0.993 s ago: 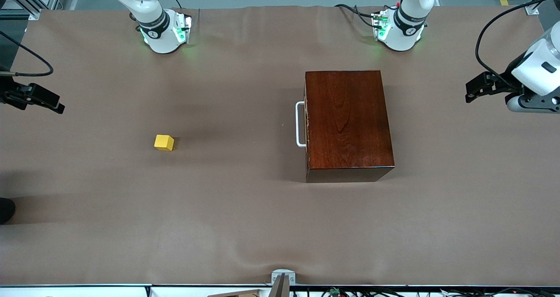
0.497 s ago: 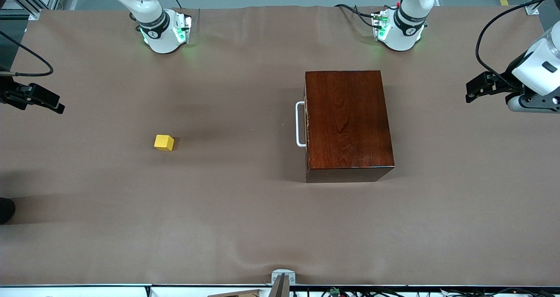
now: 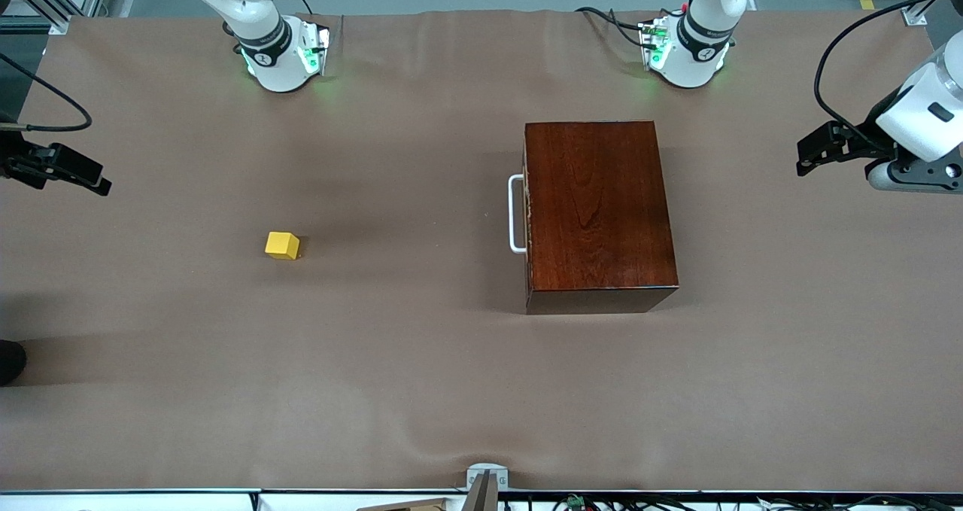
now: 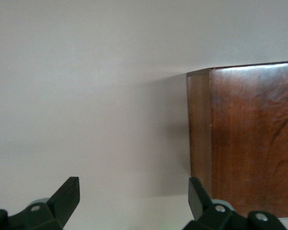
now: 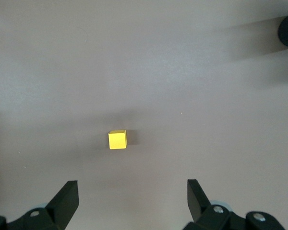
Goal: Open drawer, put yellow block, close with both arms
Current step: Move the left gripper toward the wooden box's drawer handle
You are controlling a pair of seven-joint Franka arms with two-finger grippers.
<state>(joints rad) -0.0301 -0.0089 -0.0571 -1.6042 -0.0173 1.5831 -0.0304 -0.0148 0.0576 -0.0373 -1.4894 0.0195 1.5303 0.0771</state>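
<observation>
A: Where do things stand?

B: The drawer [image 3: 527,214] is fully pushed into its box [image 3: 598,210], which sits toward the left arm's end of the tabletop [image 3: 421,375]. Only its white handle [image 3: 515,214] sticks out, on the side that faces the block [image 3: 282,245]. The block lies alone on the cloth, well apart from the box, toward the right arm's end.

A: And the pincers?

B: The left pincer [image 4: 132,194] hangs over the tabletop at its own end, jaws spread, holding nothing; its wrist view shows a corner of the box. The right pincer [image 5: 132,194] hovers high over its end with the block in view below, jaws released and empty too. Neither touches anything.

A: How will the block handle?

B: I'd guess it is light and rigid, with flat faces and crisp edges. Pinch it on two parallel faces, square on, and it shouldn't slip. A skewed grip might twist it out.

A: The drawer?

B: The handle is a thin U-shaped bar, smooth and probably hard. Take it at mid-span so the tray pulls straight. The box looks glossy and may slide on the cloth rather than let the drawer out, so I'd expect one arm to brace it while the other pulls
</observation>
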